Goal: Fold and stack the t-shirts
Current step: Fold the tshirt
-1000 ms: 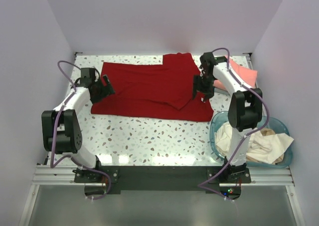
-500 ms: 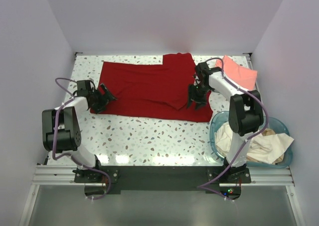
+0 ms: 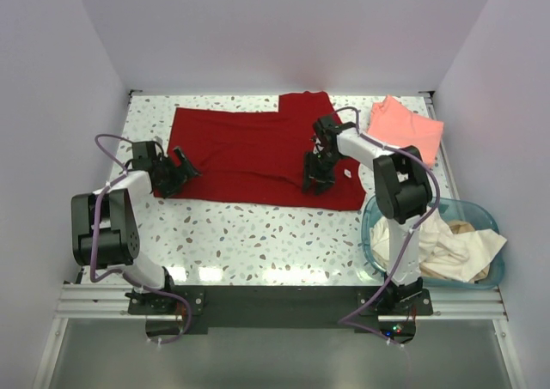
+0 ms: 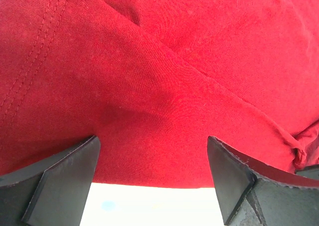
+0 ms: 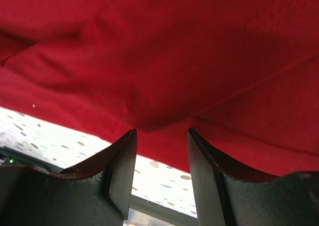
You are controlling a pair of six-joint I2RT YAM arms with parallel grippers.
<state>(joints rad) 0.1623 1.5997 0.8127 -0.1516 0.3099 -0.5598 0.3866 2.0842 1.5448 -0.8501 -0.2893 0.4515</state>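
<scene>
A large dark red t-shirt (image 3: 249, 153) lies spread on the table, its right part folded over and a small white label (image 3: 348, 173) near its front right corner. My left gripper (image 3: 178, 171) is at the shirt's left edge. In the left wrist view it (image 4: 152, 153) stands wide open, the red hem (image 4: 149, 136) lying just ahead between the fingers. My right gripper (image 3: 316, 173) sits low on the folded part; its jaws (image 5: 160, 136) are partly open, with a red fold (image 5: 159, 116) at the tips. A salmon-pink t-shirt (image 3: 406, 127) lies at the back right.
A teal plastic basket (image 3: 375, 207) stands at the front right with cream-white t-shirts (image 3: 434, 247) heaped inside. Speckled tabletop (image 3: 258, 234) runs along the front of the red shirt. White walls close in the back and sides.
My right gripper has moved left across the red shirt, away from the pink one, and its jaws have narrowed. My left gripper has dropped to the shirt's left edge and opened slightly.
</scene>
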